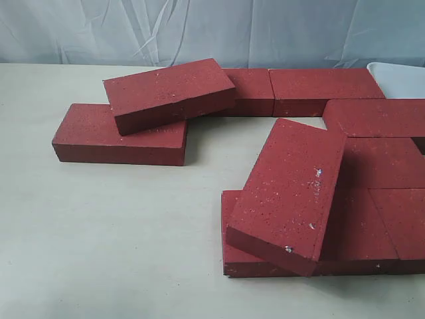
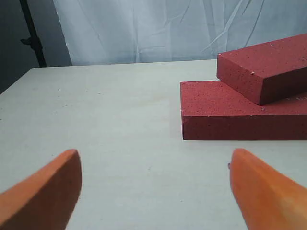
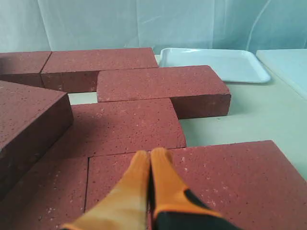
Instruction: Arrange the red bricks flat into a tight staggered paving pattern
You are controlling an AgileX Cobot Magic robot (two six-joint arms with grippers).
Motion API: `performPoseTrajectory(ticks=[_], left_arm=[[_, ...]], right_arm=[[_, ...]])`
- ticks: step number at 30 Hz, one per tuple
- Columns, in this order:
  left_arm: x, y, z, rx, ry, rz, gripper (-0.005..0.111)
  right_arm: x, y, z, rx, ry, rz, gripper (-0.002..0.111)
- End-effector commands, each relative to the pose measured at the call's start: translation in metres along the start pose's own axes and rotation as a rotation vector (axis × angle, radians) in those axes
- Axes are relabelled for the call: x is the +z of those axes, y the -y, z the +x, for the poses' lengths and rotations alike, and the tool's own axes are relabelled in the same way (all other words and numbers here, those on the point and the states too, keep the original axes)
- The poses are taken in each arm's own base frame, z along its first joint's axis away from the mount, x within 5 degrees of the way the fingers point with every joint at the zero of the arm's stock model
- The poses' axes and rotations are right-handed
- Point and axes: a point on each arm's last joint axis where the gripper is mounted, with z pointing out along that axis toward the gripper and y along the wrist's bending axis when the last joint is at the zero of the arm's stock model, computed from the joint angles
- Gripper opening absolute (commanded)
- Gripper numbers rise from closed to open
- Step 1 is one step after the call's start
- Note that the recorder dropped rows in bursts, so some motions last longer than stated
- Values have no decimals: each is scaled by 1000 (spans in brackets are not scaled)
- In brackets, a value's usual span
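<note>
Ideally the wide, empty left hand (image 2: 154, 158) straddles the tilted brick (image 2: 268, 67) squarely, lifting it off the flat brick (image 2: 230, 108); the right hand (image 3: 151, 158) is pinched shut.

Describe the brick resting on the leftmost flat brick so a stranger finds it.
On the pale table, go to the exterior view's left, where the leftmost flat brick lies. The leaning brick overlaps its far edge. Unlike that one and the back-row brick beside it, it sits tilted and askew.

Dark-red pale-specked bricks (image 1: 289, 188), white tray (image 3: 216, 63)
</note>
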Motion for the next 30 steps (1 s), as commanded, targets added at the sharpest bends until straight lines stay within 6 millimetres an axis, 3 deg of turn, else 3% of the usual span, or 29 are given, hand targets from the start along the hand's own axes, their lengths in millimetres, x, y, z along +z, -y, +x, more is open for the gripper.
performPoseTrajectory(ticks=[1, 10, 21, 30], left_arm=[[0, 0, 0, -7, 10, 3, 79], [0, 0, 0, -7, 10, 3, 79], [0, 0, 0, -7, 10, 3, 79], [0, 0, 0, -7, 10, 3, 79]], right_arm=[[0, 0, -2, -2, 26, 2, -1], [0, 0, -7, -4, 87, -4, -1], [-19, -6, -55, -4, 656, -67, -1], [-36, -8, -72, -4, 918, -95, -1]])
